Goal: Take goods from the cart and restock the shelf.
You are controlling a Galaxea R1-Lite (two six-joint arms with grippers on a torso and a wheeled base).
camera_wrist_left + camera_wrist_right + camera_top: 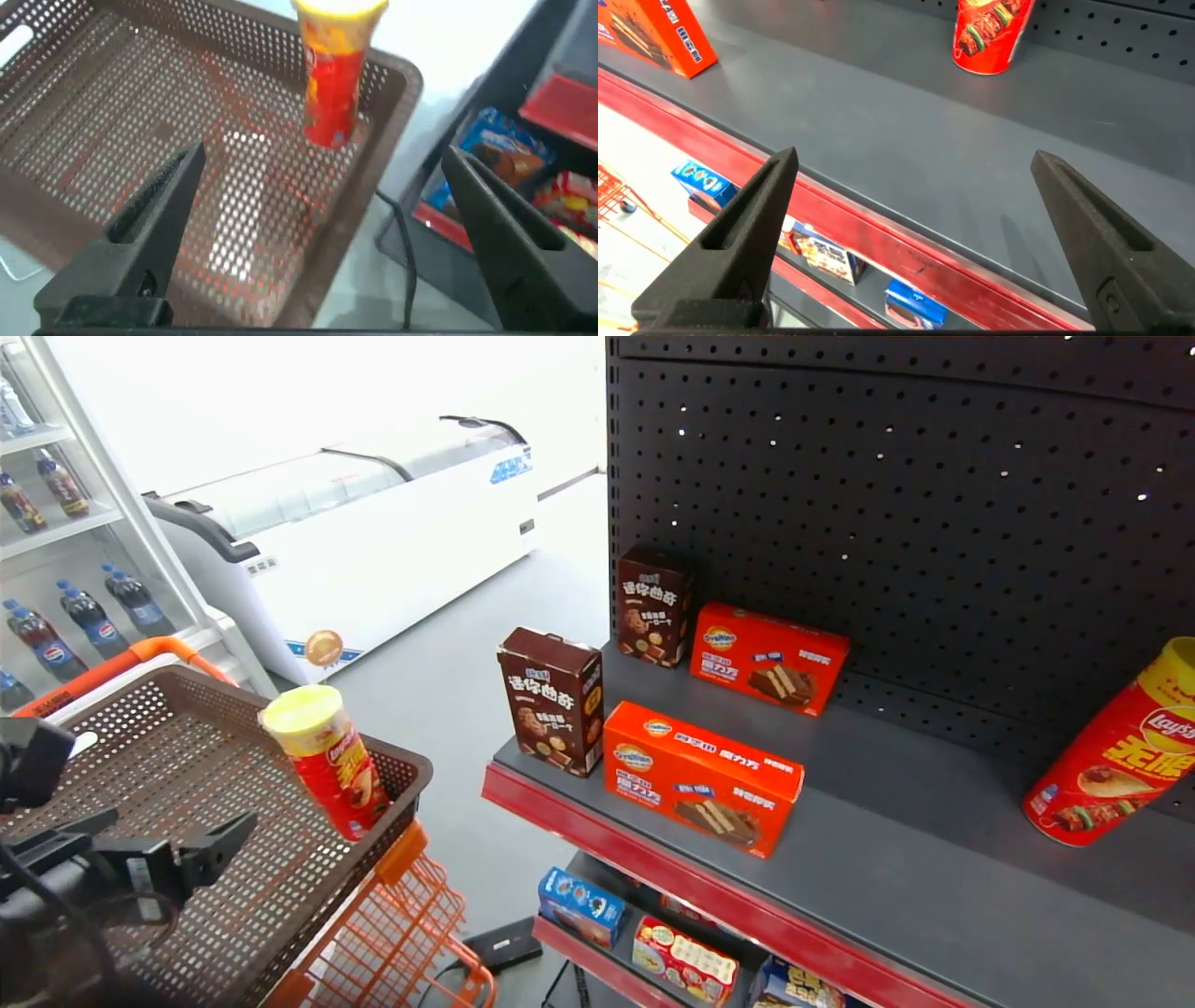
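A red chip can with a yellow lid (pixel 327 761) (pixel 334 75) stands upright in the far corner of the cart's brown mesh basket (pixel 187 728) (pixel 112 103). My left gripper (pixel 163 835) (pixel 322 224) hovers open over the basket, short of the can and holding nothing. The dark shelf (pixel 934 859) (pixel 878 112) carries two brown boxes (pixel 553 698), two orange boxes (pixel 700 775) and another red chip can (pixel 1116 751) (pixel 990 33) leaning at the right against the pegboard. Open and empty, my right gripper (pixel 915 243) hangs above the shelf's red front edge.
The cart's orange frame (pixel 401 933) stands close to the shelf's left end. Packaged goods (pixel 579 901) (pixel 822 257) sit on the lower shelf. A white chest freezer (pixel 373 523) and a drinks cooler (pixel 56 569) stand behind the cart.
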